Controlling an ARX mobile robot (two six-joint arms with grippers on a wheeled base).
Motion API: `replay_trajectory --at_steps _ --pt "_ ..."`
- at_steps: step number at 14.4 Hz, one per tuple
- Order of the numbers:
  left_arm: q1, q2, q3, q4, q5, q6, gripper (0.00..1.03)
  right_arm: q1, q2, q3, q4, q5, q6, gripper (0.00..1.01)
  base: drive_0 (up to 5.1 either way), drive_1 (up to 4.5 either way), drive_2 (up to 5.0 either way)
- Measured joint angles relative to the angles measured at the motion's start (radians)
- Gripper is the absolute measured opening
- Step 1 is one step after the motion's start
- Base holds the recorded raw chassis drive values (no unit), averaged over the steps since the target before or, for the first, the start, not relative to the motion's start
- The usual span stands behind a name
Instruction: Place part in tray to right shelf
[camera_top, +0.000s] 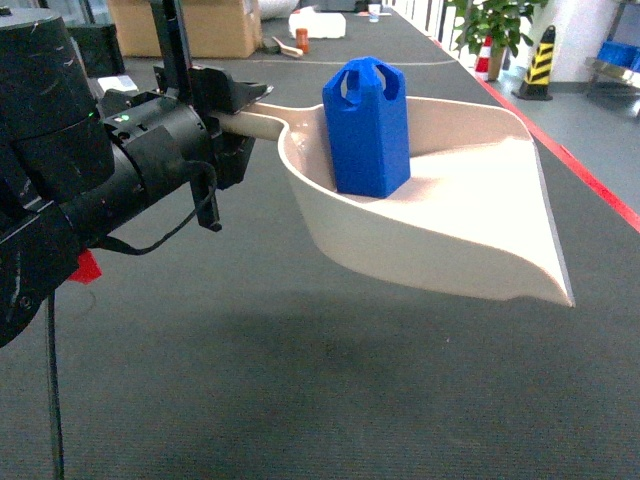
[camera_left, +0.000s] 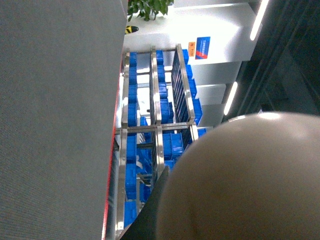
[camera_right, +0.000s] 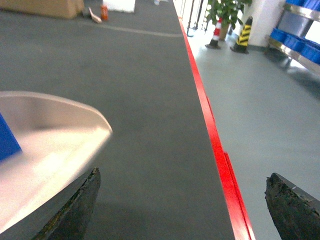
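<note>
The cream tray (camera_top: 470, 230) hangs level above the dark floor, and my left gripper (camera_top: 235, 115) is shut on its straight handle (camera_top: 258, 124). The blue part (camera_top: 367, 125) stands upright in the tray's deep end, near the handle. In the left wrist view the tray's underside (camera_left: 250, 185) fills the lower right, and the steel shelf (camera_left: 155, 125) with blue crates lies beyond it. My right gripper (camera_right: 185, 210) is open and holds nothing. It hovers over the floor just right of the tray's lip (camera_right: 45, 145), where a sliver of the part (camera_right: 6, 142) shows.
A red floor line (camera_top: 580, 170) runs along the right, with lighter grey floor beyond it. Far back stand a cardboard box (camera_top: 185, 25), a potted plant (camera_top: 495, 25) and a yellow-black bollard (camera_top: 540, 60). A rack with blue crates (camera_right: 300, 35) is at the far right.
</note>
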Motion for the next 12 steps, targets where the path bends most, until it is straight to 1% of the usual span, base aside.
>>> replay_trajectory --at_steps 1,2,3,6,8,12 --pt "0.0 0.0 0.0 0.0 0.0 0.0 0.12 -0.039 -0.137 -0.074 -0.12 -0.002 -0.009 0.98 0.0 0.0 0.0" --pt "0.0 0.0 0.0 0.0 0.0 0.0 0.12 -0.072 -0.272 -0.124 -0.211 -0.009 -0.01 0.98 0.0 0.0 0.0" --pt "0.0 0.0 0.0 0.0 0.0 0.0 0.12 -0.077 -0.328 -0.129 -0.208 -0.007 -0.01 0.98 0.0 0.0 0.0" --pt "0.0 0.0 0.0 0.0 0.0 0.0 0.12 -0.074 -0.315 -0.12 -0.212 -0.015 -0.01 0.98 0.0 0.0 0.0" --pt "0.011 0.0 0.0 0.0 -0.007 0.0 0.12 -0.074 -0.32 -0.12 -0.211 -0.018 -0.01 0.98 5.0 -2.39 -2.4" --pt "0.001 0.0 0.0 0.001 -0.001 0.0 0.12 -0.074 -0.32 -0.12 -0.212 -0.018 -0.01 0.98 4.9 -2.5 -2.5"
